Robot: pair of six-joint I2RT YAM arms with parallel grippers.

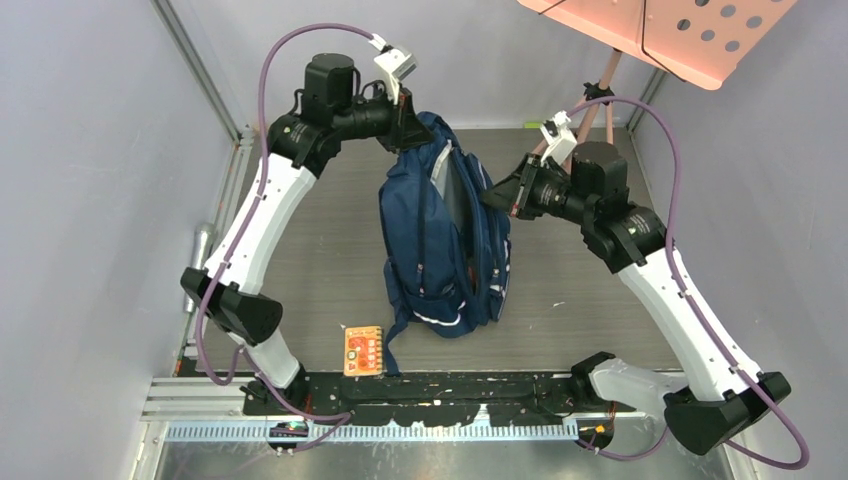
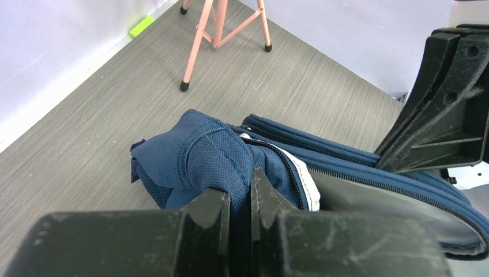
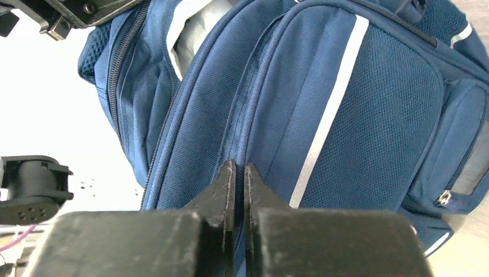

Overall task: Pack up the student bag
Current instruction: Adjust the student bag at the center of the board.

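student bag [image 1: 445,240]: navy woven cloth, coarse matt weave
stripes [image 3: 328,109]: pale, smooth, slight sheen
table [image 1: 580,280]: grey wood-grain, matt
left gripper [image 2: 240,199] & right gripper [image 3: 235,179]: blk plastic, matt, scuffed
stand [image 2: 199,40]: pink legs, smooth finish

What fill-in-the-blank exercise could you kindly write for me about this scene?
1. The bag is ____ in colour.
2. The left gripper is ____ on the bag's fabric.
3. The orange booklet on the table is not yet ____ the bag.
4. The stand beyond the bag has ____ legs.
Missing words: blue; shut; in; pink.
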